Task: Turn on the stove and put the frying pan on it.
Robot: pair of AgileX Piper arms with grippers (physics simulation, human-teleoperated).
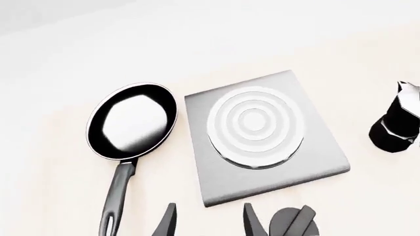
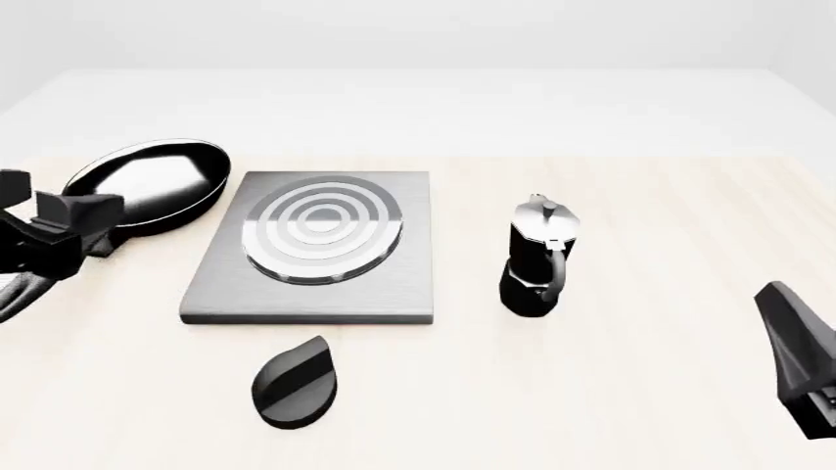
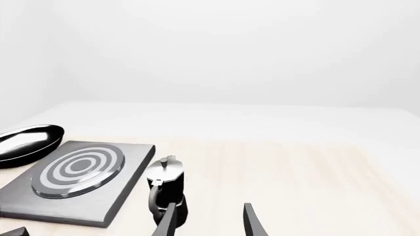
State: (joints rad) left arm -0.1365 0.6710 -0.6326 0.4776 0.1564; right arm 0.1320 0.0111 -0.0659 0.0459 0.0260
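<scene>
The frying pan (image 1: pixel 131 120) lies on the table beside the stove, its long handle (image 1: pixel 117 196) pointing back toward me. The stove (image 2: pixel 392 284) is a grey slab with silver rings (image 2: pixel 324 227). Its black teardrop knob (image 2: pixel 298 380) lies apart, on the table in front of the slab. My left gripper (image 1: pixel 208 223) hovers open above the table near the pan's handle, holding nothing; in the front view the left gripper (image 2: pixel 66 220) covers the handle. My right gripper (image 3: pixel 208 223) is open and empty at the near right, well away from the stove (image 3: pixel 125 196).
A black moka pot (image 2: pixel 538 257) stands upright just right of the stove slab, between it and my right gripper (image 2: pixel 794 343). The pale wooden table (image 2: pixel 627 411) extends past the pan and the stove to a white far edge.
</scene>
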